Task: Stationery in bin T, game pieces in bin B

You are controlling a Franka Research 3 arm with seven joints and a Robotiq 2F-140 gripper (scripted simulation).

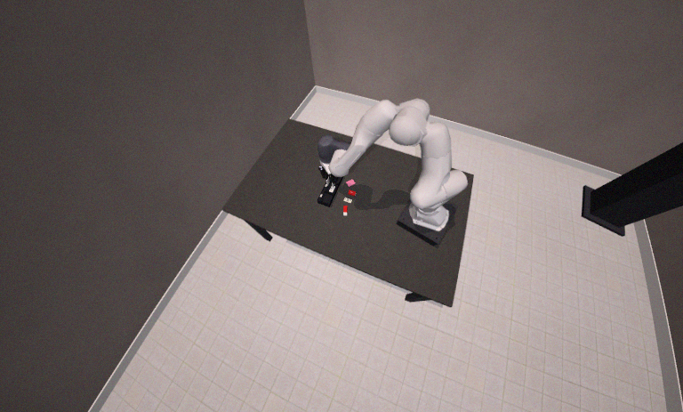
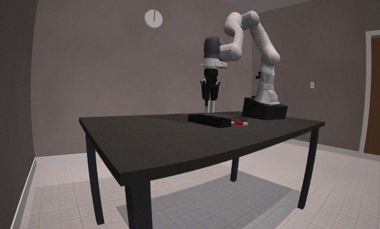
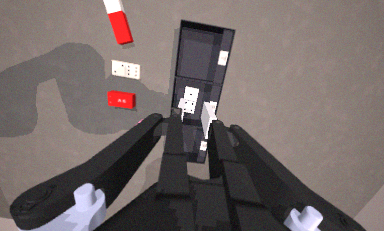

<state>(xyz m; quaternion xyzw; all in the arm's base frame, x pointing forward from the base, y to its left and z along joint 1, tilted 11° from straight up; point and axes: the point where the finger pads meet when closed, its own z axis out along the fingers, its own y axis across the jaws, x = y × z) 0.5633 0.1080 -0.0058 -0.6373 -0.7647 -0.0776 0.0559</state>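
Note:
A black bin unit [image 1: 324, 202] [image 2: 208, 120] [image 3: 197, 56] with three compartments stands on the table. Its small white labels cannot be read. One white domino [image 1: 332, 189] [image 3: 190, 100] lies in the middle compartment. The far compartment in the wrist view shows empty; the near one is partly hidden by the fingers. A red-and-white eraser [image 1: 345, 210] [image 2: 241, 123] [image 3: 120, 26], a second white domino [image 1: 348, 200] [image 3: 126, 69], a red block [image 1: 351, 192] [image 3: 121, 99] and a pink piece [image 1: 350, 182] lie beside the bins. My gripper [image 2: 209, 109] [image 3: 193, 108] is above the bins, slightly open and empty.
The table [image 1: 282, 186] [image 2: 145, 137] carries the arm's black base [image 1: 422, 229] [image 2: 264, 112] to the right of the bins. The arm's shadow falls across the table between the loose things and the base.

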